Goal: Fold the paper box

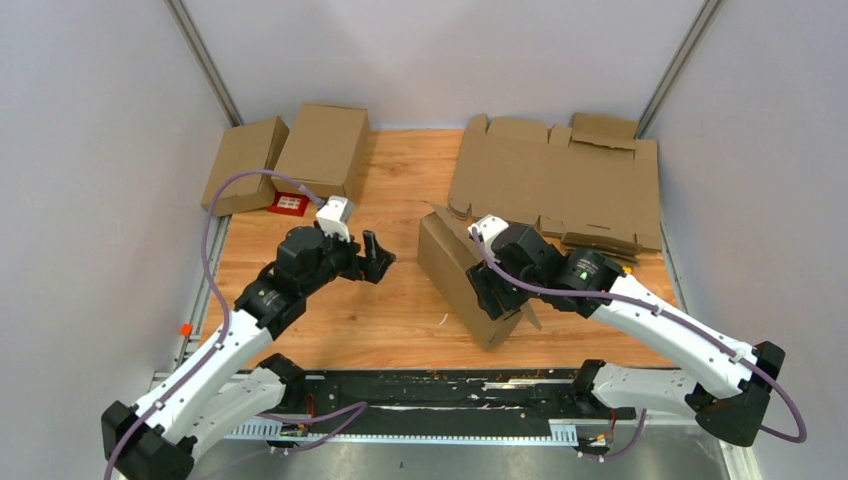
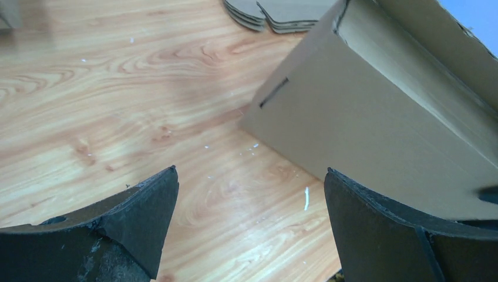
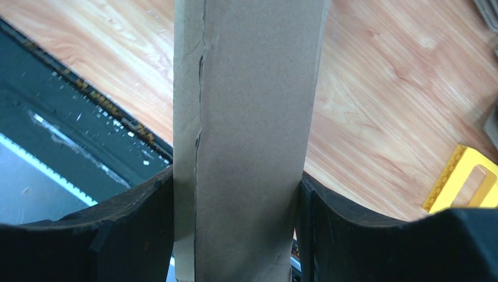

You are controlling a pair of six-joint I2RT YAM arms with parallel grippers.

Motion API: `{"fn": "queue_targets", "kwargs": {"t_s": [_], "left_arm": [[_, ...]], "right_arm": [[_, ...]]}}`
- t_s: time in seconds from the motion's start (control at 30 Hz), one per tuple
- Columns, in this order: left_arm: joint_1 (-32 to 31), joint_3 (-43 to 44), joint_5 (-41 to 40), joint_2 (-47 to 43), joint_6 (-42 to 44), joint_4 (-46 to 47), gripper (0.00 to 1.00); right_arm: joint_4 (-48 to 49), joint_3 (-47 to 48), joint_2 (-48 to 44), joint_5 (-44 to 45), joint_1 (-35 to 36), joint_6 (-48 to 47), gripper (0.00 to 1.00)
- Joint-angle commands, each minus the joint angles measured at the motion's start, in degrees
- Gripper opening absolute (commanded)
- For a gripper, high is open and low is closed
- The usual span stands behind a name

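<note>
Gripping is done by one arm only at this moment. The paper box (image 1: 458,272) is set slantwise on the wooden table (image 1: 400,320) at the centre of the overhead view. It is held by the right gripper (image 1: 497,292), whose jaws are closed across the box's narrow width. In the right wrist view the box is seen filling the whole gap between the black fingers (image 3: 117,229).

The left gripper (image 1: 376,258) is spread wide and nothing is held in it. It is placed to the left of the box, apart from it. In the left wrist view the box's long side, with a narrow slot (image 2: 273,93), is seen at the right of the frame, beyond the fingertips. The carton is judged to be only partly formed, since its top is open.

Several risks are judged from this:
- The box could be swung or slid across the smooth wood, because it is held by one gripper only.
- A gripped wall could be creased off its fold line or torn if it is pulled hard.
- The slot could be missed by a flap if the box is turned during the fold.
- The stack of flat sheets (image 1: 560,185) at the upper right could be struck if the carton is pushed that way.
</note>
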Motion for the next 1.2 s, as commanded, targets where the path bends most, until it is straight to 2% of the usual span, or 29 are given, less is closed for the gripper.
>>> {"fn": "queue_targets", "kwargs": {"t_s": [0.0,0.13,0.47,0.67,0.83,0.9,0.97,1.07,1.17], "left_arm": [[1.68,-4.73,-0.53,-3.30,3.73,5.68,1.00],[1.66,-9.93,4.63,-4.02,5.50,20.82,1.00],[1.68,-13.36,9.85,-0.65,8.52,36.81,0.89],[1.68,-9.11,5.54,-0.48,5.73,30.32,0.86],[1.68,-13.19,-1.67,-6.99,-1.82,25.62,0.87],[1.68,-15.71,-1.21,-9.29,-2.16,27.60,0.87],[1.68,-15.89,-0.39,-9.93,1.02,27.92,0.88],[2.43,-13.54,-2.42,-7.81,4.47,26.32,1.00],[9.03,-14.39,7.06,-3.61,0.55,33.86,0.99]], "right_arm": [[0.28,-0.32,-2.17,-8.48,-0.03,-5.95,0.58],[0.06,-1.25,-2.83,-9.96,-0.03,-7.87,0.59],[-0.81,-0.95,-2.07,-9.84,0.22,-9.77,0.60],[-0.49,-1.04,-2.56,-8.98,0.32,-8.59,0.60],[2.57,-2.38,-2.70,-8.69,0.41,-7.96,0.58],[5.33,-4.06,-3.80,-9.71,0.41,-8.93,0.57],[6.79,-4.78,-4.45,-9.49,0.41,-10.15,0.57],[6.35,-3.64,-4.27,-8.67,0.45,-10.96,0.57],[4.93,-2.65,-4.21,-5.04,0.42,-12.66,0.58]]}}
